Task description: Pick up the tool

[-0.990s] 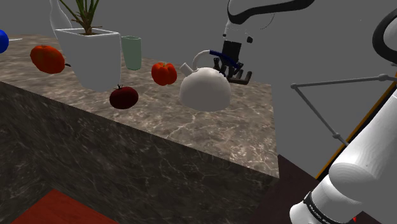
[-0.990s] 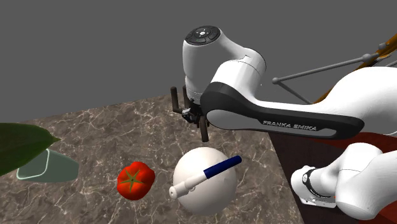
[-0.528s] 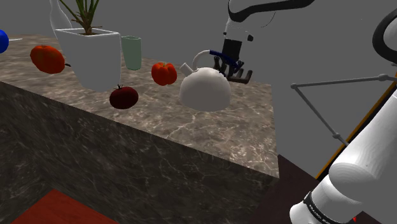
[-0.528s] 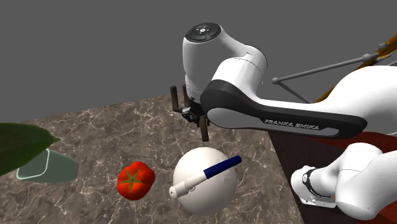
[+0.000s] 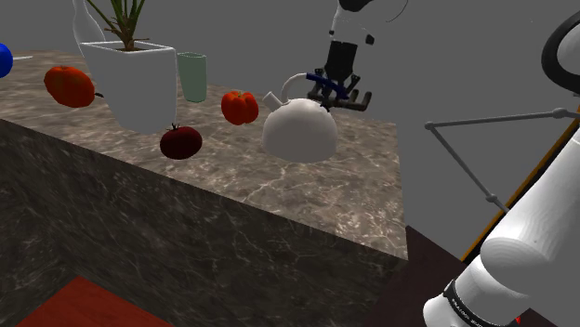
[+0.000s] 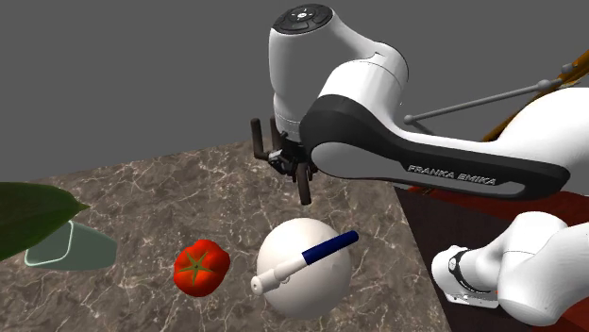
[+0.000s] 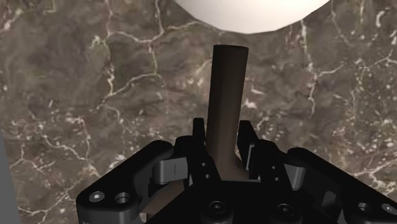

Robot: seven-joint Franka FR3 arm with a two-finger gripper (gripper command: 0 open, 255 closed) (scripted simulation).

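The tool (image 7: 226, 89) is a dark brown branched piece, and my black gripper (image 7: 224, 143) is shut on its middle so that one prong sticks straight out past the fingers. In the shoulder view the gripper (image 5: 336, 85) hangs above the back of the marble counter (image 5: 307, 186), just behind the white kettle, with the tool (image 5: 355, 98) dark beneath it and off the surface. In the second exterior view the gripper (image 6: 283, 160) is above the counter (image 6: 142, 207) and one prong of the tool (image 6: 305, 189) points down toward the white dome.
A white domed kettle (image 5: 299, 130) with a blue handle (image 6: 328, 248) sits right by the gripper. A red tomato (image 5: 240, 107), a dark red apple (image 5: 180, 142), a white planter (image 5: 139, 79) and a pale green cup (image 5: 192, 76) stand toward the shoulder view's left. The counter's edge drops off near the stand.
The gripper has risen with the tool clasped in it, lifting the tool off the counter behind the kettle. Nothing else has moved.
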